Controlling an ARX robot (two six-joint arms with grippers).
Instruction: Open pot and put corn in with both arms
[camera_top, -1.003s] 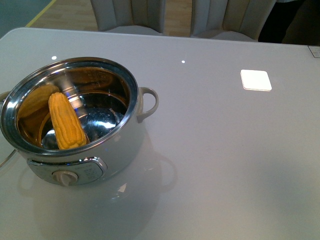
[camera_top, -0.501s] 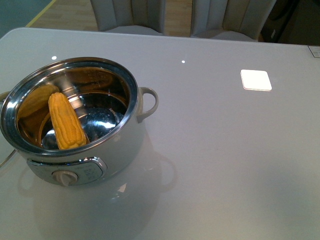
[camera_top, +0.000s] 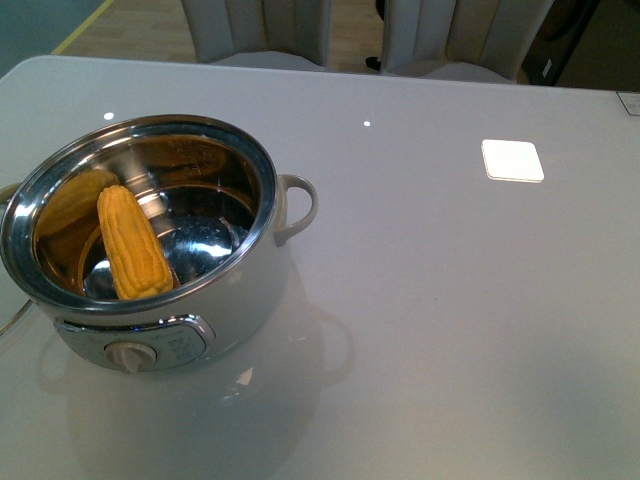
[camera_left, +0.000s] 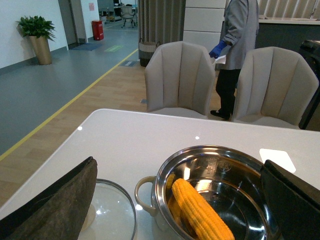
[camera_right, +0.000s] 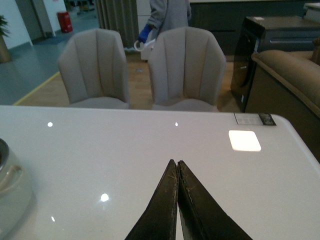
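The white pot (camera_top: 252, 296) stands open at the table's front left, with no lid on it. The corn (camera_top: 132, 243) lies inside its steel bowl, leaning against the left wall. No arm shows in the front view. In the left wrist view, my left gripper (camera_left: 178, 162) is open and empty. Its jaws stand wide apart on either side of the pot (camera_left: 161, 176) and the corn (camera_left: 200, 212), above and in front of them. My right gripper (camera_right: 176, 162) is shut and empty over bare table. The pot's side (camera_right: 10, 185) shows at that view's edge.
A glass lid (camera_left: 112, 210) lies flat on the table beside the pot's loop handle (camera_left: 142, 192). A bright white square (camera_top: 512, 160) shows on the table at the far right. Two beige chairs (camera_top: 255, 30) stand behind the far edge, with a person (camera_left: 240, 40) beyond them.
The pot and the corn have not moved. Only the dark figure in the far right background has shifted.
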